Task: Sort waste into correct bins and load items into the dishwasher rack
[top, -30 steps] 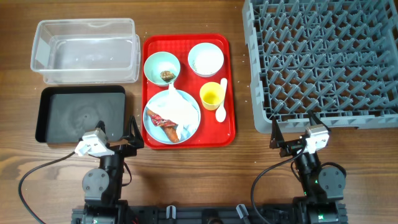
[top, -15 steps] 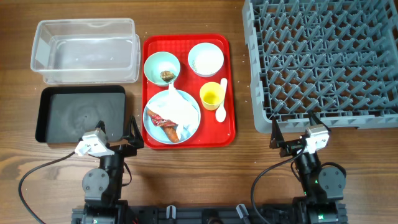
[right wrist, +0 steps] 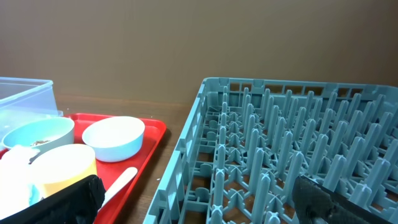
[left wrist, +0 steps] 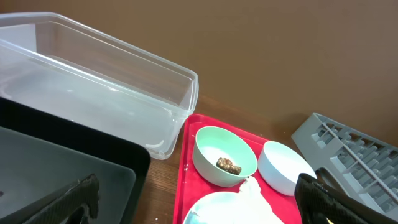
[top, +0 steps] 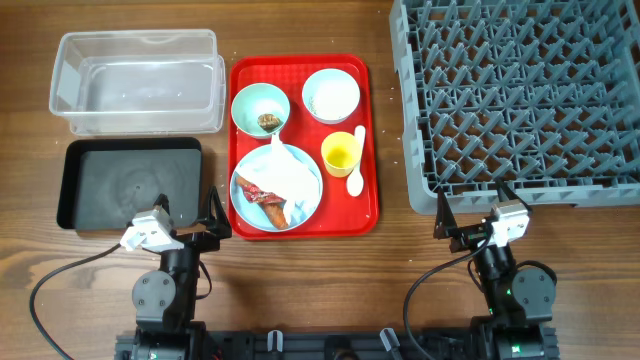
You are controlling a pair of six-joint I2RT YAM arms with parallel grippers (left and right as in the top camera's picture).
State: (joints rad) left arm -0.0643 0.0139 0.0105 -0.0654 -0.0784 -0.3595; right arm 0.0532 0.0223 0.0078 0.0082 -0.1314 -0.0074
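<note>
Your dishes all sit on the red tray (top: 372,140) in the middle of the tabletop (top: 400,260). The blue plate (top: 248,210) is at the tray's near left. It carries a crumpled white napkin (top: 287,168), a red-and-white wrapper (top: 254,188) and an orange stick (top: 277,210). Behind it stands a pale green bowl (top: 252,100) with a brown scrap (top: 268,122) inside, and the white bowl (top: 330,94) is just to its right. The yellow cup (top: 340,153) stands upright near the tray's right side, with the white spoon (top: 357,172) lying just beside it on the right.

To the left of the red tray you have the clear tub (top: 138,82) at the far side and the black tray (top: 110,180) in front of it. The grey rack (top: 520,95) fills the far right of the tabletop, apart from the red tray.

Your left claw (top: 188,208) hangs near the black tray's near right corner, its fingers spread wide apart and gripping nothing. Your right claw (top: 472,205) is just in front of the rack's near edge, likewise spread wide and holding nothing.
</note>
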